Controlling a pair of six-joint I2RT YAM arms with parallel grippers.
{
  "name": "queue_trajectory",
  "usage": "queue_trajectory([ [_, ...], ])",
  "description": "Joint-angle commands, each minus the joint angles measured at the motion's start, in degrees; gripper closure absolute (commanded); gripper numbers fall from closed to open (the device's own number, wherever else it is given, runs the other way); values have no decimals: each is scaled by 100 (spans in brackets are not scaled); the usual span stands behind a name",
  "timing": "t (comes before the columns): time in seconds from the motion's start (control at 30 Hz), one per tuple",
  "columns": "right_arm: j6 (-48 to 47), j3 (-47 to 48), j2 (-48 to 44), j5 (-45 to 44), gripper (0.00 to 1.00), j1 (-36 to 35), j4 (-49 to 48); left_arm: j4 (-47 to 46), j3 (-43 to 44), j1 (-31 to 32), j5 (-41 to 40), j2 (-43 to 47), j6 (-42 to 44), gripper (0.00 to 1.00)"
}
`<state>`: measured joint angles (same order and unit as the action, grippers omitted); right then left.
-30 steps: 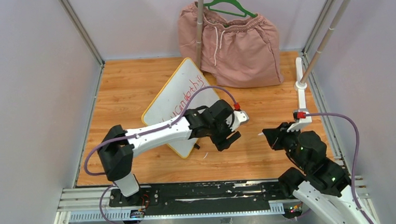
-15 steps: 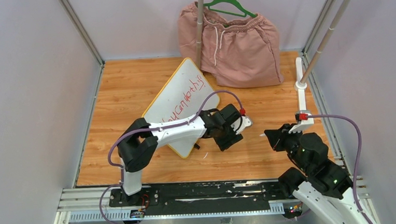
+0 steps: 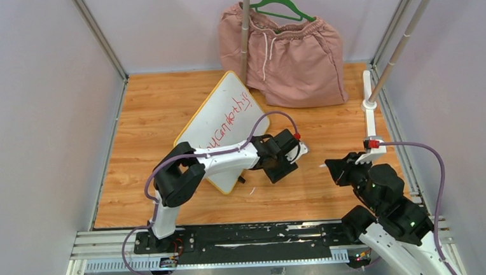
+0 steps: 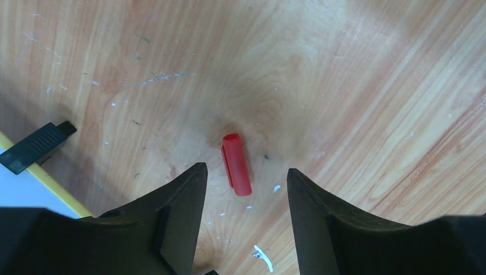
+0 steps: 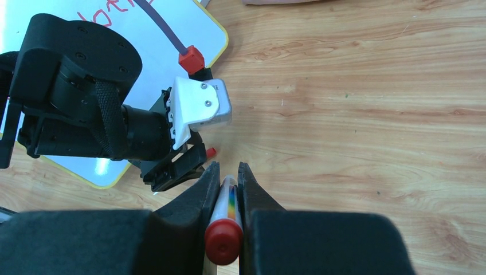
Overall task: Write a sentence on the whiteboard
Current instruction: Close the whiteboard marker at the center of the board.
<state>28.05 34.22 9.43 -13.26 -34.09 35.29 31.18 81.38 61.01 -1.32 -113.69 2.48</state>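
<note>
Recapping stage, I judge: left gripper (image 4: 245,172) is hovering open-jawed over red cap (image 4: 236,171) beside whiteboard (image 3: 216,104), lying on table (image 3: 150,117), sentence (image 3: 228,120) showing; right gripper (image 5: 228,172) is clamping marker (image 5: 224,229). Next I am needing a centred pinch on cap.

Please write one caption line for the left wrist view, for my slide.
Left gripper, jaws open, hovers over a red marker cap on the wooden table, beside the whiteboard.

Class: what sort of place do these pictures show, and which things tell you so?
Probably a robotics lab test cell: a wooden table walled by plain panels and a metal frame, a left arm and right arm bolted to a rail, and staged props, a whiteboard and pink shorts.
</note>
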Motion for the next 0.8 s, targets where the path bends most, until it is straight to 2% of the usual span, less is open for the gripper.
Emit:
queue_trajectory([
  [0.0,-60,120,-143,-111,100,-47,55,-261,207,-105,-60,5,-207,41],
  [0.13,-72,112,-130,-125,100,-50,55,61,355,-118,154,-108,-221,42],
  [0.33,-56,95,-132,-109,100,-52,39,221,96,-149,409,-36,-223,43],
  [0.77,-30,85,-167,-72,100,-54,39,291,-21,-407,882,-92,-433,48],
])
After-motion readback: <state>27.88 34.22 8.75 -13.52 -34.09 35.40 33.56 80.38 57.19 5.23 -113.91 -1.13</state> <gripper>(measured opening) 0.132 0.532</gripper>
